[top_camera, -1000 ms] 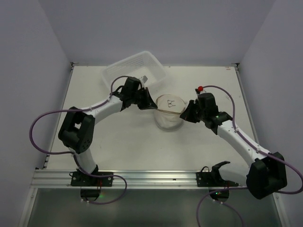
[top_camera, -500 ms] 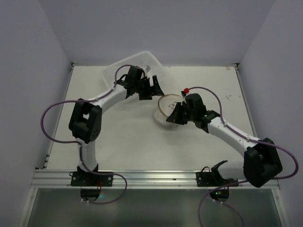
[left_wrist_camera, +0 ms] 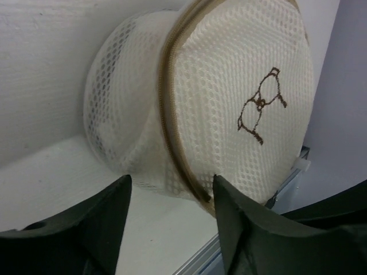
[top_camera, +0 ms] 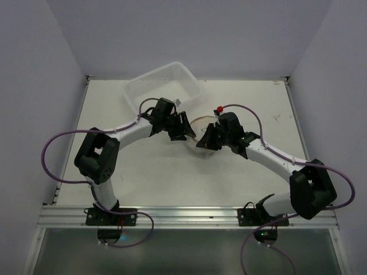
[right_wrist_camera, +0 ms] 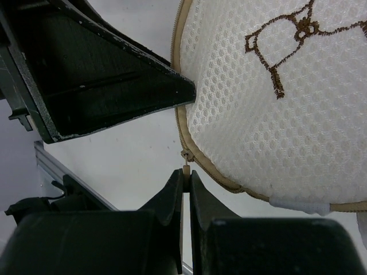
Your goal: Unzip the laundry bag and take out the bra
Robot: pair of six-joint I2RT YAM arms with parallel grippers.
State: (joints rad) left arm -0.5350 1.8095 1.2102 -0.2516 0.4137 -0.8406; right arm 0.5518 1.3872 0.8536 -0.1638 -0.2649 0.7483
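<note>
The laundry bag (left_wrist_camera: pixel 229 97), a round white mesh pouch with tan zip trim and a small bra drawing, stands upright on the table. From above, the laundry bag (top_camera: pixel 200 123) is mostly covered by both grippers. My left gripper (left_wrist_camera: pixel 170 183) is open, and its fingertips (left_wrist_camera: pixel 229 197) straddle the bag's rim. My right gripper (right_wrist_camera: pixel 186 175) is shut on the zipper pull (right_wrist_camera: pixel 186 163) at the bag's (right_wrist_camera: pixel 275 97) rim. One left finger (right_wrist_camera: pixel 114 86) touches the mesh there. The bra is out of view.
A white plastic basket (top_camera: pixel 163 83) stands at the back left, just behind my left gripper (top_camera: pixel 186 129). My right gripper (top_camera: pixel 203 142) is at the bag's front. The metal rail (top_camera: pixel 183 216) runs along the table's near edge.
My left gripper let go at the bag's left rim, opened wide near the basket, then came back narrower. My right gripper moved left around the bag's front, holding the zipper pull.
</note>
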